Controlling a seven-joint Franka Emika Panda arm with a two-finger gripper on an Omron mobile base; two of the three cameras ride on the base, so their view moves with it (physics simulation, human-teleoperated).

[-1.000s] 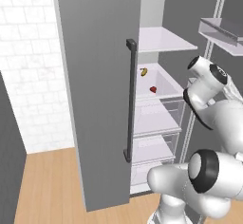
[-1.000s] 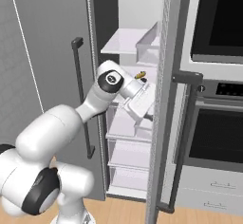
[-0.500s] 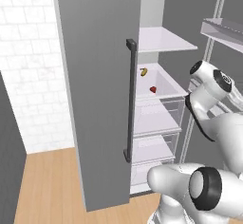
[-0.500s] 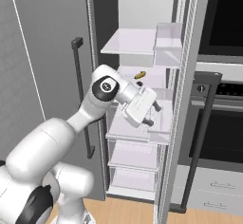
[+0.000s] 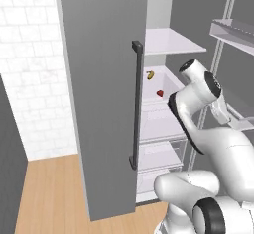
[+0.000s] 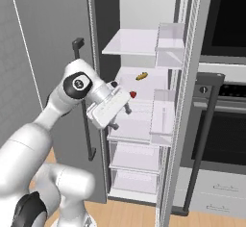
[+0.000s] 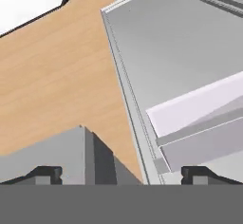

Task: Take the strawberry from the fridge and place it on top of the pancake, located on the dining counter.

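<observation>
My claw (image 6: 122, 118) hangs spread wide at the mouth of the fridge (image 5: 101, 104), tipped downward, so my hand view looks past the fingertips (image 7: 46, 173) at wooden floor and the fridge's lower edge. The strawberry (image 6: 133, 94) sits on the middle white shelf (image 6: 144, 79), just above and slightly beyond my claw, a touch to the right. Farther back on that shelf lies a small yellow banana-like item (image 6: 141, 76). The berry is too tiny to judge its long axis, and my forearm hides part of the shelf front.

strawberry (image 6: 133, 94) partly behind tool (image 6: 121, 117)
</observation>
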